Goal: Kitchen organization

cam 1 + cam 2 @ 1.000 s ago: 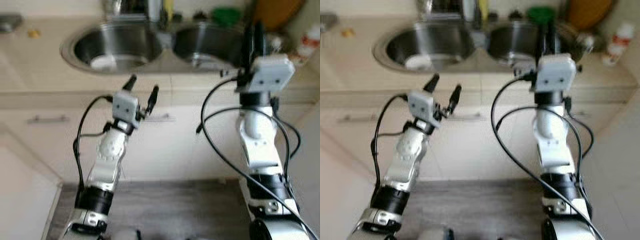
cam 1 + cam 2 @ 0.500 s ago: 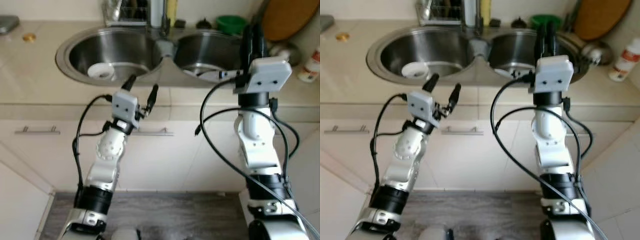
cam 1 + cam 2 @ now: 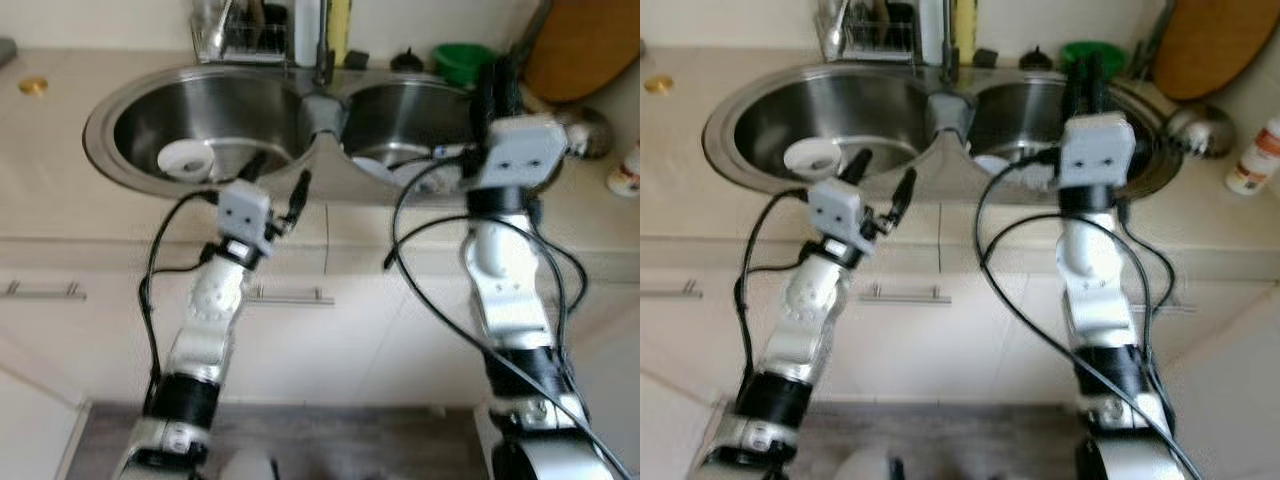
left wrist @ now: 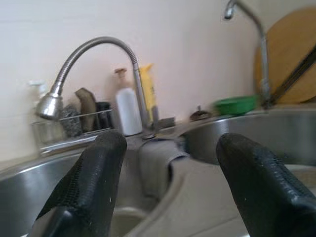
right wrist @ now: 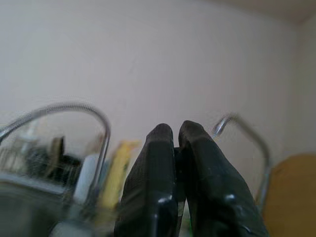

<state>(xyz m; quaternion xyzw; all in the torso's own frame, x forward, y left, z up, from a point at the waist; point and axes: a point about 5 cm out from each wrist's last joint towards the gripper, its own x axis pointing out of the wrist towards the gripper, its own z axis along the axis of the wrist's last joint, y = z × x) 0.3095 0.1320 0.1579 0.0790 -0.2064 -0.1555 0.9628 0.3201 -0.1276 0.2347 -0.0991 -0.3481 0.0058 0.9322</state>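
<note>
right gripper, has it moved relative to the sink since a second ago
Yes. The whole picture has shifted, so the camera moved. The right gripper stands over the right basin of the sink, further in than before, fingers shut.

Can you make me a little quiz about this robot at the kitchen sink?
1. True or false: the left gripper has its fingers spread apart.
2. Which basin of the double sink holds the white round dish? A) the robot's left one B) the robot's right one
3. Fill in: the green bowl sits behind the ____ basin.

Key
1. True.
2. A.
3. Right. The right gripper, fingers pressed together, is raised in front of that basin.
</note>
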